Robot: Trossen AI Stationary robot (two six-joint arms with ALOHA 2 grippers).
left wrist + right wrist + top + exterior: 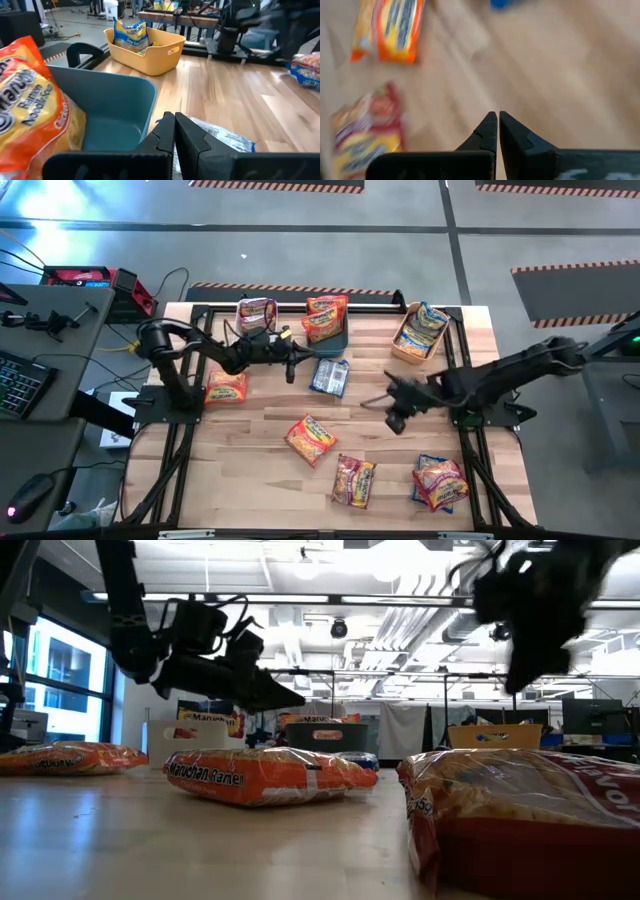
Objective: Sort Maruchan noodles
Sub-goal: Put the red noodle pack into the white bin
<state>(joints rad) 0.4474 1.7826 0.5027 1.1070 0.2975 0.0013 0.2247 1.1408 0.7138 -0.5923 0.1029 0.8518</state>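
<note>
Your left gripper [291,363] is hovering with its fingers pinched together on nothing, just beside the front edge of the teal bin [340,338] and over the near end of a blue-and-silver packet [330,376] lying flat on the table [370,440]. An orange packet [326,317] is standing in that teal bin; a pink-red packet [256,313] is sitting in the white bin [240,310] to its left, and a blue-and-yellow one [424,327] is leaning in the orange bin [405,352]. Your right gripper [397,420] is hanging clenched and empty over bare wood at mid-table, right of centre. You are still looking at loose packets: one orange near the left arm [226,387], one at centre [310,438], a pink-red one [354,480] near the front, and a pile [439,480] at front right.
</note>
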